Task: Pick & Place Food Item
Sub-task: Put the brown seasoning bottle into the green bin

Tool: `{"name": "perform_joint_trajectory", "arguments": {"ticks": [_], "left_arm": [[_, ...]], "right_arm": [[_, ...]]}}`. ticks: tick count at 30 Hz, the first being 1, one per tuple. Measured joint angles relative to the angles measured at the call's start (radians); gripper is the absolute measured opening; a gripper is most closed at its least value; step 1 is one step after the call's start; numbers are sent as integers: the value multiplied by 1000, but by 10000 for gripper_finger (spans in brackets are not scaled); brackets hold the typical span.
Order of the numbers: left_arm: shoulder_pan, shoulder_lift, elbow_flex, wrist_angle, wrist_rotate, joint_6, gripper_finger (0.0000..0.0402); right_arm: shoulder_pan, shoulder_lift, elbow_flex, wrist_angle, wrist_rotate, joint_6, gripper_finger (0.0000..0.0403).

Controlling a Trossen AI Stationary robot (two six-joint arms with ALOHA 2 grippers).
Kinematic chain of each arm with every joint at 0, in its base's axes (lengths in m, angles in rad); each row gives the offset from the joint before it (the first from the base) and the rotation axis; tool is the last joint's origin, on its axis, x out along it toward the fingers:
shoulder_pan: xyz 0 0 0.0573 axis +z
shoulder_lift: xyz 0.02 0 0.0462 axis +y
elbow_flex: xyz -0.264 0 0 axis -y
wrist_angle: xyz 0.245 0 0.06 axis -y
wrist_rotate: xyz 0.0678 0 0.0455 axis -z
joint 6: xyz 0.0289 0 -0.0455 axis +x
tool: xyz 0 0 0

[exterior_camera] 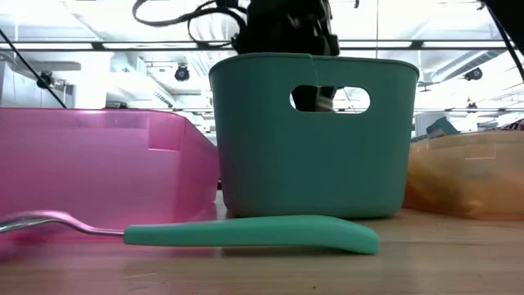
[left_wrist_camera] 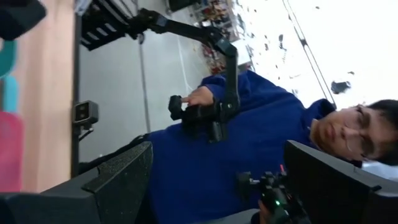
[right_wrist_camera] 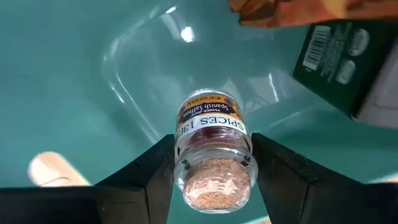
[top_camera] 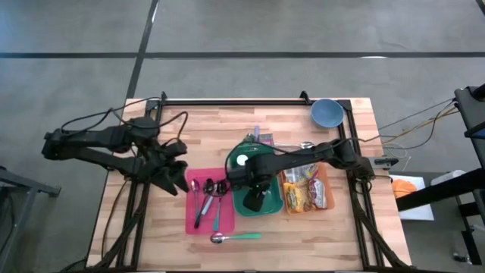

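A small glass spice jar (right_wrist_camera: pixel 212 142) with a cork stopper and a saffron label sits between the fingers of my right gripper (right_wrist_camera: pixel 214 180), which is shut on it. The gripper points down into the teal bin (top_camera: pixel 236 206) at the table's middle. The low view shows it dark behind the bin's handle slot (exterior_camera: pixel 323 98). My left gripper (top_camera: pixel 176 176) stands open over the table's left side, pointing about level, with nothing between its fingers (left_wrist_camera: pixel 118 180). My right gripper pinches the jar's upper part (right_wrist_camera: pixel 186 163), just below the cork, between its two fingers (right_wrist_camera: pixel 155 171). The fingers come from above and point down. The jar hangs upright, cork up, inside the bin; whether its bottom touches the bin's floor I cannot tell.
In the bin lie a dark green packet (right_wrist_camera: pixel 339 62) and an orange packet (right_wrist_camera: pixel 292 12). A pink tray (top_camera: pixel 198 220) with cutlery stands left of the bin, an orange tray (top_camera: pixel 307 189) of food packets right of it. A teal-handled spoon (top_camera: pixel 235 237) lies near the front, a blue bowl (top_camera: pixel 326 112) far right.
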Motion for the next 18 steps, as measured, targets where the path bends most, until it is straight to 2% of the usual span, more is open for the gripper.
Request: {"name": "perform_joint_trajectory", "arguments": {"ticks": [5, 18], "left_arm": [[0, -14, 0, -70, -30, 10, 360], [-1, -13, 0, -92, -33, 25, 360]], "right_arm": [[1, 37, 0, -9, 23, -87, 186], [-2, 122, 0, -30, 49, -277, 186]]}}
